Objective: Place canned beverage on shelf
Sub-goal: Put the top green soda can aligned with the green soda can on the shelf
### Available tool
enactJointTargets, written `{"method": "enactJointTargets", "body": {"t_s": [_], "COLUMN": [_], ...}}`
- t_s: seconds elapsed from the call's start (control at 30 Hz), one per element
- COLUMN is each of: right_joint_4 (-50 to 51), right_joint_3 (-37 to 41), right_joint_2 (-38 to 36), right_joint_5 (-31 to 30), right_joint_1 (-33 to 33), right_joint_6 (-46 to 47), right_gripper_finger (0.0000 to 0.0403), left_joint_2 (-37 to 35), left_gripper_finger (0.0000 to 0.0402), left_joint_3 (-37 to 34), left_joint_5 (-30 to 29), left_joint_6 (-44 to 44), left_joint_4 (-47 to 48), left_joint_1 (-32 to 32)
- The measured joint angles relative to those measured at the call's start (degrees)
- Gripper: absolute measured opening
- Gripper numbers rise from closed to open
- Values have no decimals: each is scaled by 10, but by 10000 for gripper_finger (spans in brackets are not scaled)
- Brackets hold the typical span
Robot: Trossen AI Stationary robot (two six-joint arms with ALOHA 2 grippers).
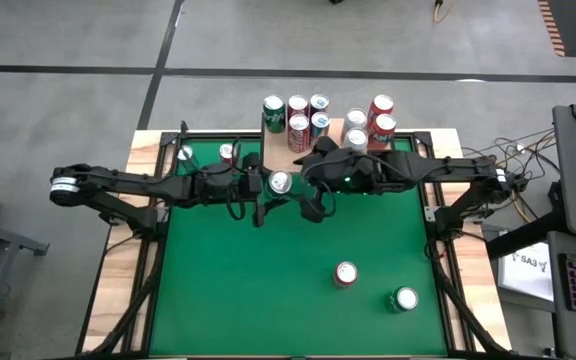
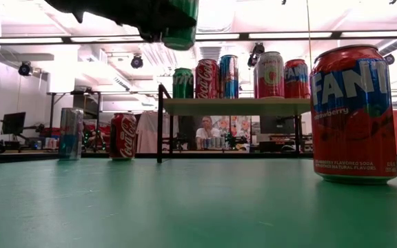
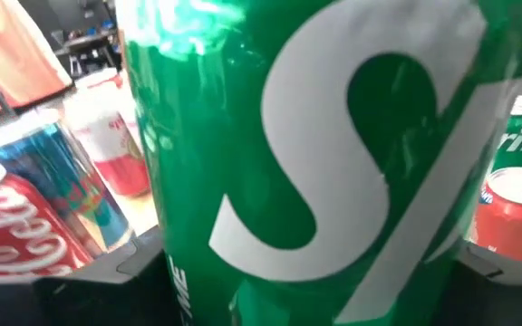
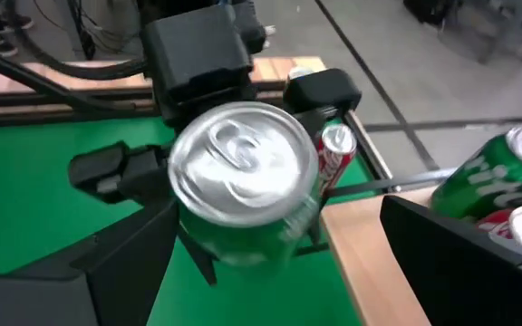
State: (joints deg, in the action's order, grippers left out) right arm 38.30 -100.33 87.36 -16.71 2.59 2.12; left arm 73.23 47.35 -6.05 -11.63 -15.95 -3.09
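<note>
The left gripper point(image 1: 268, 186) is holding a green can point(image 1: 280, 183), jaws closed on it, above the tabletop point(image 1: 268, 290) near the shelf point(image 1: 308, 142). The right gripper point(image 1: 318, 205) is hovering beside it; its jaws are open. Setting down carelessly risks toppling the crowded shelf cans point(image 1: 318, 115).

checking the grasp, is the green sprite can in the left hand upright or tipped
Upright: the green Sprite can shows its round top lid facing up, gripped by the left hand.

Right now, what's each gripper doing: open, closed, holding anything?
Left gripper: closed on the green Sprite can, held in the air near the shelf.
Right gripper: open, empty, beside that can.
</note>
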Motion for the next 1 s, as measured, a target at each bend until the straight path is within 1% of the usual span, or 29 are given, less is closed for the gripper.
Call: {"method": "enactJointTargets", "body": {"t_s": [0.1, 0.17, 0.3, 0.5, 0.6, 0.67, 0.77, 0.87, 1.0], "right_joint_4": [-6, -27, -105, -329, -428, -480, -524, -542, -543], "right_joint_3": [2, 14, 75, 201, 241, 252, 254, 244, 223], "right_joint_2": [-14, -22, -41, -44, -28, -18, -1, 22, 48], "right_joint_5": [-1, -1, 1, -6, -21, -22, -24, -23, -23], "right_joint_1": [8, 16, 32, 33, 26, 21, 18, 18, 11], "right_joint_6": [-17, -22, -44, -79, -101, -111, -124, -134, -139], "right_gripper_finger": [373, 373, 373, 374, 374, 374, 374, 374, 374], "left_joint_2": [-25, -44, -84, -111, -112, -110, -105, -101, -99], "left_gripper_finger": [282, 282, 282, 282, 282, 282, 282, 282, 282], "left_joint_3": [-11, -26, -54, -77, -77, -77, -77, -77, -77], "left_joint_5": [21, 39, 43, 42, 43, 42, 42, 42, 42], "left_joint_6": [-17, -24, -25, -30, -30, -30, -30, -30, -30], "left_joint_4": [0, -10, -27, -45, -46, -46, -48, -49, -49], "left_joint_1": [-5, -10, -16, -17, -17, -17, -17, -18, -19]}}
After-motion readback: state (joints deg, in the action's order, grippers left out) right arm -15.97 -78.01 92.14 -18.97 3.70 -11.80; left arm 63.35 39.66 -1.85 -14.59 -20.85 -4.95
